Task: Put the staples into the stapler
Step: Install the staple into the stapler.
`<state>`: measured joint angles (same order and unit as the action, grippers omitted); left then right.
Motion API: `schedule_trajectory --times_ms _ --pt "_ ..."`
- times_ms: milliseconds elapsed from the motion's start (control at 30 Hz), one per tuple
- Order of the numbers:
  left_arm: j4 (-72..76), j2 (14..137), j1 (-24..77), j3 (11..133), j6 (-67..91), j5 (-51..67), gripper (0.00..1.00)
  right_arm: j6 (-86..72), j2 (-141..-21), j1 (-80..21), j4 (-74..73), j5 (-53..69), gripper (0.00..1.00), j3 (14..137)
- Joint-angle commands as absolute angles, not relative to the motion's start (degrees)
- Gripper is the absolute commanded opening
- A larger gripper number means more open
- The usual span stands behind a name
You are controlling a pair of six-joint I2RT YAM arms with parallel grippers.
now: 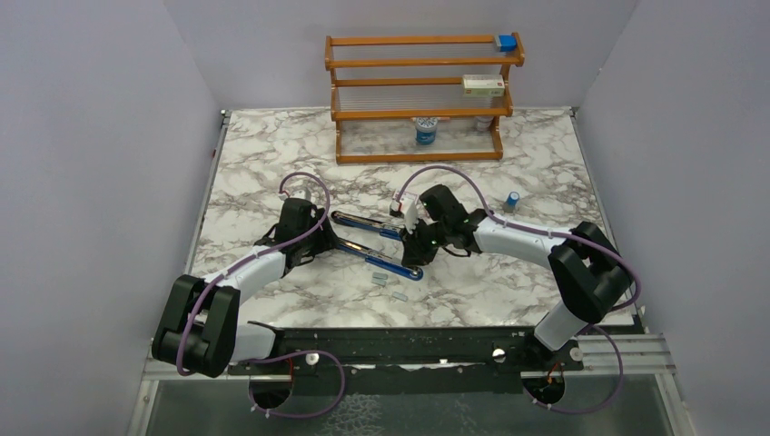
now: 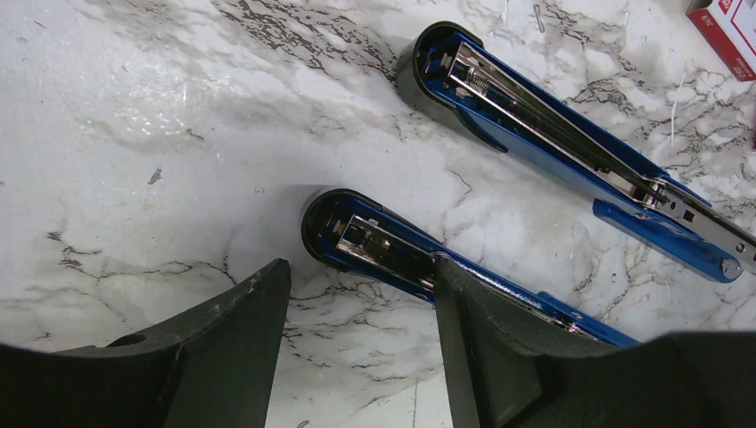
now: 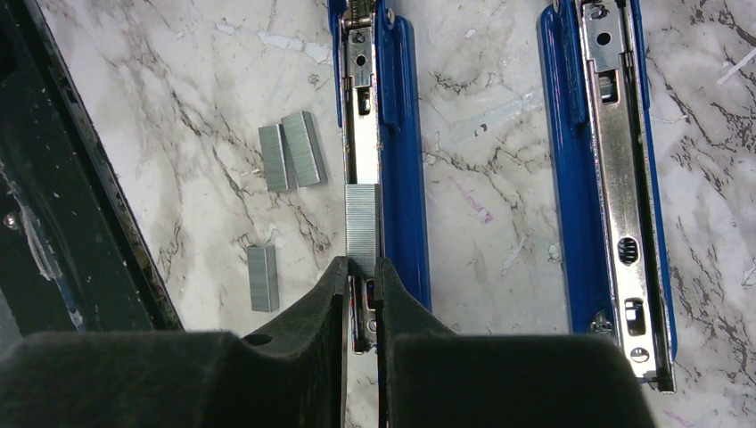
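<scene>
right fingers: narrow, pinching staple strip
left fingers: wide, bracketing stapler end
axis: strip lengthwise on stapler, dead ahead

two staplers were laid open on counter, side by side | staples were seated in near stapler's channel | three loose strips were left just before that stapler | rack was stood behind
</scene>
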<state>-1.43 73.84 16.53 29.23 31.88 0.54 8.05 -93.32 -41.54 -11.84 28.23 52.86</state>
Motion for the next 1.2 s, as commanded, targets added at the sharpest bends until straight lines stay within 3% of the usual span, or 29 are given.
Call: schedule_trajectory --times_ms 0,900,1167 --pt "-3.87 74.96 16.7 29.44 30.64 -1.49 0.62 9.08 -94.53 -42.08 -12.91 26.18 0.13 53.61" --pt "-4.16 74.53 16.66 29.3 30.39 -1.66 0.62 10.28 -96.1 -43.15 -16.25 24.07 0.14 56.03" --pt "-4.21 74.46 16.7 29.33 30.25 -1.75 0.62 9.99 -95.81 -43.24 -15.61 24.83 0.24 55.92"
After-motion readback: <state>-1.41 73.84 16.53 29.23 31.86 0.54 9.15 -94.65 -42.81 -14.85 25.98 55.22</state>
